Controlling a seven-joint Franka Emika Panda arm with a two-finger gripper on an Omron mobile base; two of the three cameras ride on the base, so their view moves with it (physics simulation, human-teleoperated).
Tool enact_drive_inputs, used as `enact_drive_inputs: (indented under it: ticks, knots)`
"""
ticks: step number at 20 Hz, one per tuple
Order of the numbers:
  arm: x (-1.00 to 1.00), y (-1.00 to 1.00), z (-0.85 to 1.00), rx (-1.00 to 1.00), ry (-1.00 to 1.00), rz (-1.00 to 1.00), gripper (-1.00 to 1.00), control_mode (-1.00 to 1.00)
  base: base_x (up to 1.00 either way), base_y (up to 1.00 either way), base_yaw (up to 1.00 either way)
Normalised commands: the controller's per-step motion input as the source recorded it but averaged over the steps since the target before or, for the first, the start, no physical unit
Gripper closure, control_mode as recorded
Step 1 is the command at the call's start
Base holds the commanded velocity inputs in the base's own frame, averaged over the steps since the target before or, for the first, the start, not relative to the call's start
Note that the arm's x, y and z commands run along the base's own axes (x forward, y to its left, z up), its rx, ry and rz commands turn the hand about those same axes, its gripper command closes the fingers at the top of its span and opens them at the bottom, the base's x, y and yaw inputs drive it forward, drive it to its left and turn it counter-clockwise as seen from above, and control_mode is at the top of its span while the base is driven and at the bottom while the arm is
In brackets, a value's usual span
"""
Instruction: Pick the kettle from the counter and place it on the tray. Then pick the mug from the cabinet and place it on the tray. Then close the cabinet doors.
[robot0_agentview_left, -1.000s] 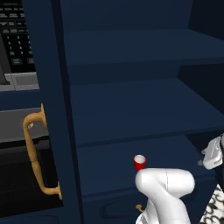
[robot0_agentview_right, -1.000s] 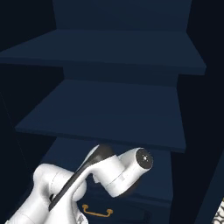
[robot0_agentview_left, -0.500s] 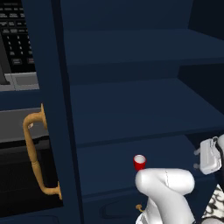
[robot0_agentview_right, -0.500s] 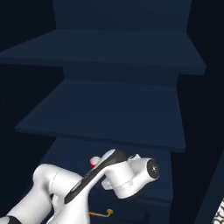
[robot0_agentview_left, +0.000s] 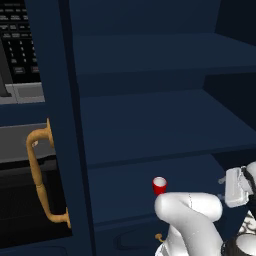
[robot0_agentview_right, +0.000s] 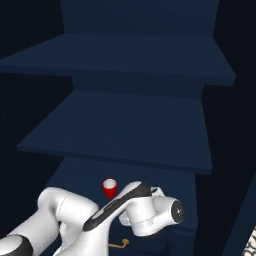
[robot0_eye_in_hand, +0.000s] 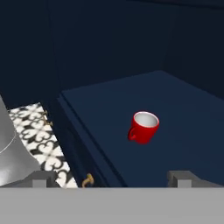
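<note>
The jaws (robot0_eye_in_hand: 112, 179) stand fully apart and hold nothing; in the hand view the two grey fingertips (robot0_eye_in_hand: 181, 178) rise at the bottom, well short of the mug (robot0_eye_in_hand: 143, 127). The mug, a small red cup with a white inside, stands upright on the lowest shelf (robot0_eye_in_hand: 183, 113) of the open cabinet (robot0_agentview_left: 150, 115), near the shelf's front edge, with its handle turned toward the camera in the hand view. In both base views the mug (robot0_agentview_left: 159, 185) (robot0_agentview_right: 109, 188) shows just beyond the white arm (robot0_agentview_left: 192, 220) (robot0_agentview_right: 75, 220). Two further dark blue shelves rise above it. At the left, a cabinet door (robot0_agentview_left: 60, 125) stands open edge-on, bearing a curved brass handle (robot0_agentview_left: 41, 175). A small brass drawer pull (robot0_eye_in_hand: 88, 180) sits below the shelf, over a patterned tile floor (robot0_eye_in_hand: 39, 135).
</note>
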Motion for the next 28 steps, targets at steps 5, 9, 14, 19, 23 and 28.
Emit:
enact_drive_inputs:
  ticks: [5, 9, 14, 19, 23, 28]
  knots:
    - [0.28, 0.01, -0.43, 0.1, 0.0, 0.0, -1.0, -1.0, 0.0, 0.0, 0.0]
    - [0.29, 0.01, -0.28, 0.08, 0.0, 0.0, -1.0, -1.0, 0.0, 0.0, 0.0]
    - [0.12, 0.01, -0.07, 0.0, 0.0, 0.0, -1.0, -1.0, 0.0, 0.0, 0.0]
    - [0.0, 0.01, -0.02, 0.0, 0.0, 0.0, -1.0, -1.0, 0.0, 0.0, 0.0]
    - [0.13, 0.46, -0.04, 0.0, 0.0, -0.08, -1.0, -1.0, 0.0, 0.0, 0.0]
    - [0.28, 0.25, 0.0, 0.01, 0.0, -0.16, -1.0, -1.0, 0.0, 0.0, 0.0]
